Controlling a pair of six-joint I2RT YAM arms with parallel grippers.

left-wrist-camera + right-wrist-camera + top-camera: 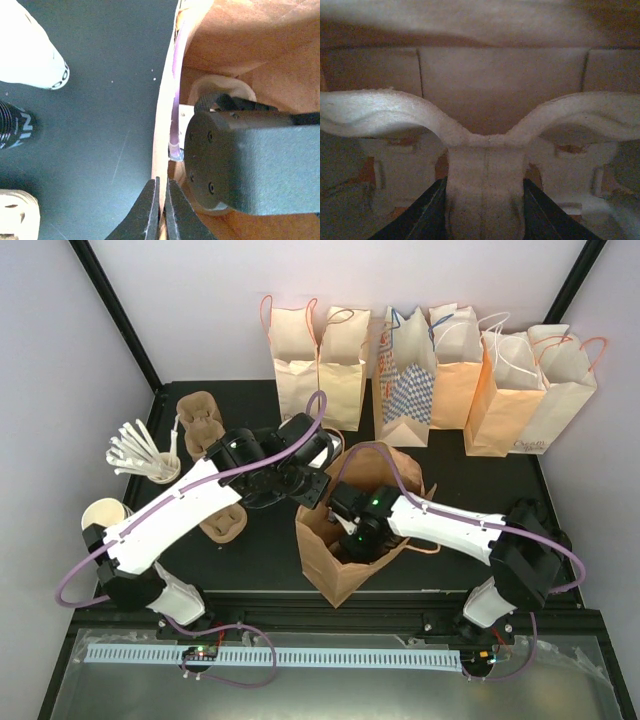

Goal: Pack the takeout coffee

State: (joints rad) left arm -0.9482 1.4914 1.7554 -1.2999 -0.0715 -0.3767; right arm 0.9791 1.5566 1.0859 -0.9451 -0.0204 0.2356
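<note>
Near the middle of the tabletop's (pixel 270 565) near edge stands an open brown paper bag (pixel 335 580). My right end effector (pixel 484 182) is down inside it, clamped on the centre stem of a moulded pulp cup carrier (pixel 380 107). My left end effector (pixel 162 182) pinches the bag's far-left rim. I cannot tell where the takeout coffee sits. More paper bags (pixel 345 375) line the far edge.

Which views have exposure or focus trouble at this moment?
Top external: evenly lit and sharp. Left wrist: a white object top left is blown out; the right arm's black housing is close and soft. Right wrist: dim and blurry inside the bag, the pulp carrier in the right claw lightest.
</note>
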